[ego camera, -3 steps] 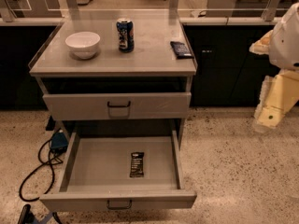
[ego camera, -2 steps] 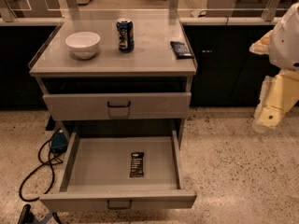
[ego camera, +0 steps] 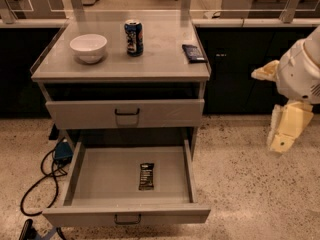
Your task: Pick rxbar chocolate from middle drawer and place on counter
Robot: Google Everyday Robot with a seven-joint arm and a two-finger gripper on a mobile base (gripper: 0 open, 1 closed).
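The rxbar chocolate (ego camera: 146,176), a small black bar with white print, lies flat on the floor of the open middle drawer (ego camera: 80,176), right of centre and near the front. The drawer is pulled far out at the bottom of the cabinet. The counter (ego camera: 160,54) is the light-grey cabinet top above. My gripper (ego camera: 284,129) hangs with the white and cream arm at the right edge of the view. It is well to the right of the cabinet, above the floor, and far from the bar. It holds nothing that I can see.
On the counter stand a white bowl (ego camera: 88,47) at the left, a blue can (ego camera: 133,37) in the middle and a dark blue flat packet (ego camera: 193,52) at the right. The upper drawer (ego camera: 165,113) with a black handle is nearly shut. Black cables (ego camera: 42,184) lie on the floor at the left.
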